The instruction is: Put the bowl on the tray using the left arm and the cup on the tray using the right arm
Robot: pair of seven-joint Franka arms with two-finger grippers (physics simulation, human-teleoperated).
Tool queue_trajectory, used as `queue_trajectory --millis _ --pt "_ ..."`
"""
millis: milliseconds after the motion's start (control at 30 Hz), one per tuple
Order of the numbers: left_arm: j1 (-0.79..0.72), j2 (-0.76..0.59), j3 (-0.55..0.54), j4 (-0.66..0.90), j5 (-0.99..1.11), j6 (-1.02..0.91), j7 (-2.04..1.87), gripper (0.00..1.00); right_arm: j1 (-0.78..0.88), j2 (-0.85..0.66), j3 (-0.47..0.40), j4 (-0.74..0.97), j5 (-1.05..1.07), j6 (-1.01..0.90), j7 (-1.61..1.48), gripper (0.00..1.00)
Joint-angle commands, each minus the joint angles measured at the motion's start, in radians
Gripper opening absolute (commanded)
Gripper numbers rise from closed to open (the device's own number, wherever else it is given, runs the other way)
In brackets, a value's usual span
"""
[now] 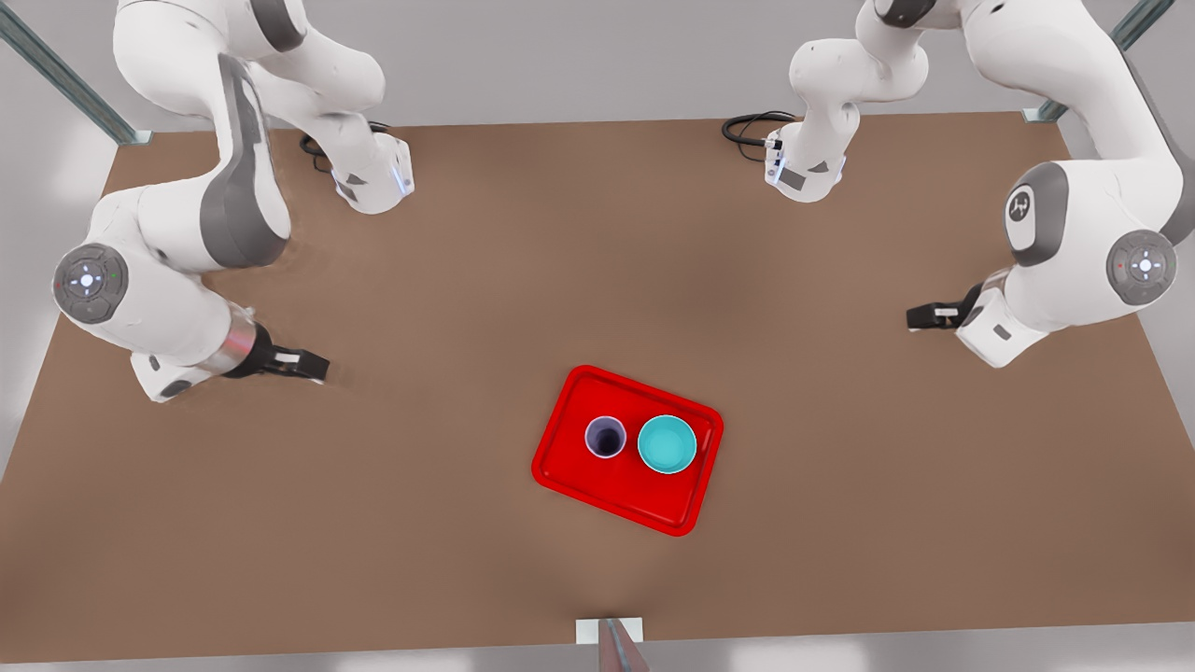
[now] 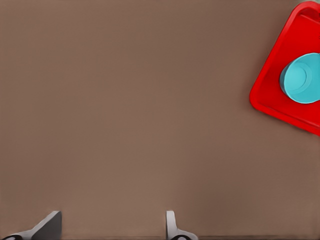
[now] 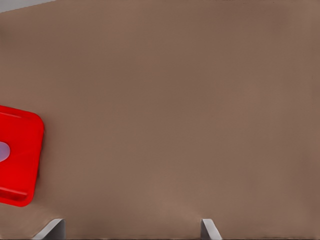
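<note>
- Bowl (image 1: 667,444) and cup (image 1: 605,437) stand side by side on the red tray (image 1: 571,467); task looks done.
- Left gripper (image 1: 924,317), by the bowl's side, is spread and empty.
- Right gripper (image 1: 310,366), by the cup's side, likewise.

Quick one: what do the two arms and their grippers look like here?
Both arms match: glossy white shells, grey joint bands, round grey caps with lit white dots. The left gripper and right gripper are black with white patches; the wrist views show grey fingertips. Black cables coil at both bases.
</note>
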Motion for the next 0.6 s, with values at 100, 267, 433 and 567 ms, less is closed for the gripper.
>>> queue_trajectory --millis 100,267,433,567 --pt "-0.002 0.001 0.005 0.000 -0.035 -0.003 0.000 1.00 -0.057 0.016 -0.107 -0.005 0.000 -0.095 -0.183 1.00" --pt "-0.002 0.001 0.008 0.000 -0.035 -0.006 0.000 1.00 -0.051 0.008 -0.027 -0.033 0.003 -0.029 -0.183 1.00" --pt "-0.002 0.006 0.008 0.000 -0.035 -0.008 0.000 1.00 -0.055 0.014 -0.013 -0.042 0.005 -0.003 -0.185 1.00" --pt "-0.002 0.011 0.009 0.000 -0.034 -0.006 0.000 1.00 -0.057 0.013 -0.013 -0.042 0.005 0.019 -0.185 1.00"
